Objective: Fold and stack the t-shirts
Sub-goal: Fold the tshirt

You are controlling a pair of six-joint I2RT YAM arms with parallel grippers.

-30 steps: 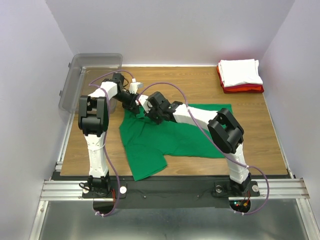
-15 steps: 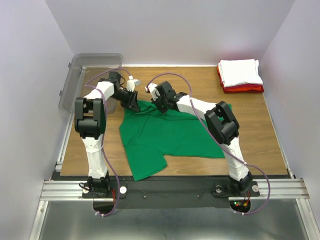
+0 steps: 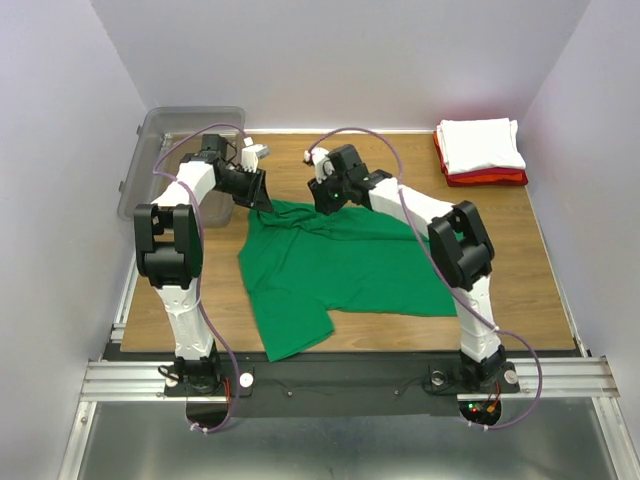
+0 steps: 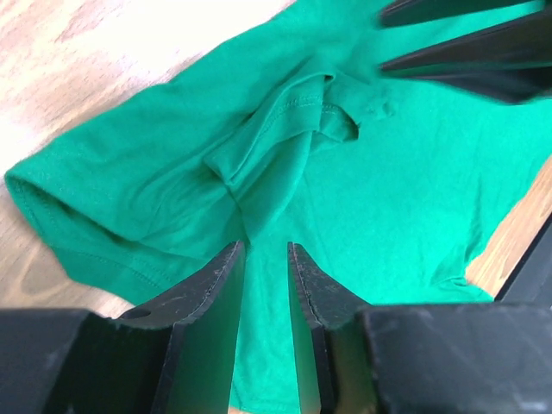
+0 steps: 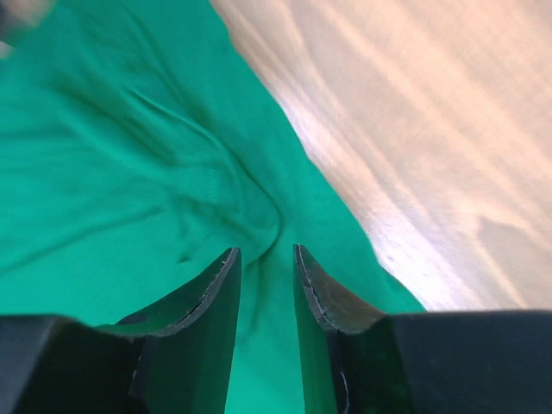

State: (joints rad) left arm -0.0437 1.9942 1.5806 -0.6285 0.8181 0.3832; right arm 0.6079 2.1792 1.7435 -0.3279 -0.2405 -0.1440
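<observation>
Above the green t-shirt (image 4: pixel 405 198), my left claw (image 4: pixel 266 259) and right claw (image 5: pixel 266 263) are each part open and empty; wooden bench (image 5: pixel 414 129) shows just beyond them.

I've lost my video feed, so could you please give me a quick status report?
Left hand, right hand both part open and empty above green t-shirt, far edge. It lies unfolded. White t-shirt stacked on red t-shirt, far right. Nothing in the way.
</observation>
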